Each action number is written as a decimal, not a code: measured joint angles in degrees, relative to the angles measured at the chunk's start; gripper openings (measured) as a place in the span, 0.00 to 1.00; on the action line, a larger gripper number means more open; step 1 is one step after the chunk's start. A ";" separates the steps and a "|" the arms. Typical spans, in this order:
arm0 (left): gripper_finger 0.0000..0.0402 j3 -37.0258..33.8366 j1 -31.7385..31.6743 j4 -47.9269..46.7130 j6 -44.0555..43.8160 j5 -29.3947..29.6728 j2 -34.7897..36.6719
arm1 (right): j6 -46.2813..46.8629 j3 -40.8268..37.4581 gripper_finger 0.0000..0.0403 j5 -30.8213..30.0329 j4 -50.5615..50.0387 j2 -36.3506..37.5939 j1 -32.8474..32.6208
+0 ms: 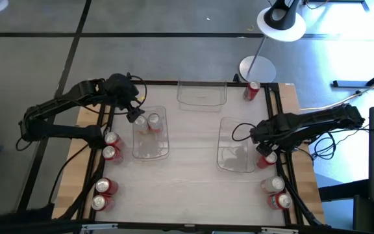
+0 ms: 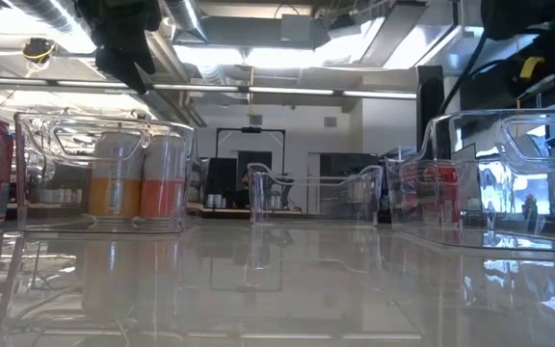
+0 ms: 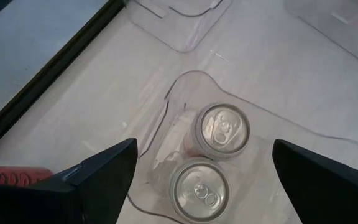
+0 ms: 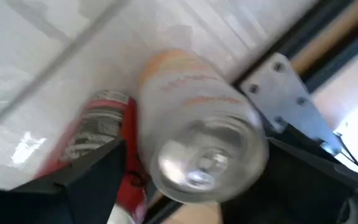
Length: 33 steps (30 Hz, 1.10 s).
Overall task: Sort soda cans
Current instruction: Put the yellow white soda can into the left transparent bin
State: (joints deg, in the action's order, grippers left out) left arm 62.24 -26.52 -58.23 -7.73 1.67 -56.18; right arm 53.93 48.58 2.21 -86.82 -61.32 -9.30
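the sorting looked barely begun. two pale cans (image 3: pixel 211 158) stood side by side in the left bin (image 1: pixel 149 151), and that was all i could see sorted. the middle bin (image 1: pixel 202 97) at the far edge held nothing, and the right bin (image 1: pixel 234 156) looked bare as well. loose red cans were left all round: two pairs (image 1: pixel 109 169) outside the left bin along the table's left edge, one beside a pale can at the near right corner, and one lone red can (image 1: pixel 251 90) lying at the far right.

the left gripper (image 3: pixel 204 177) hung above the left bin with its fingers spread wide and nothing between them; the two pale cans sat straight beneath it, right in the gap, well clear of either finger.

the right gripper (image 4: pixel 194 162) was down at the table's right edge, just outside the right bin. a pale can (image 4: pixel 194 124) with orange lettering sat between its fingers, top end toward the wrist, and the fingers seemed pressed to its sides, so i judged it was pinching that can. a red can (image 4: pixel 98 134) lay just beside it, touching or nearly so. i reckoned that pale one was bound for the left bin, with nearly all the red ones yet to go.
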 joint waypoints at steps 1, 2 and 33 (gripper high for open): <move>0.90 0.00 0.00 0.43 0.00 0.00 0.00 | -0.18 -0.05 0.91 -0.14 0.56 -0.07 -0.02; 0.90 0.01 0.00 0.86 0.04 0.00 0.00 | -0.21 -0.12 0.90 -0.26 0.94 -0.11 -0.05; 0.90 0.02 0.00 0.80 1.77 0.00 0.00 | -0.02 9.30 0.66 -6.45 -2.95 -1.40 -0.04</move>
State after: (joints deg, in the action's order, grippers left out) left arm 62.26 -26.52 -57.43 -5.96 1.67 -56.18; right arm 53.91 57.88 -4.24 -89.77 -62.72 -9.34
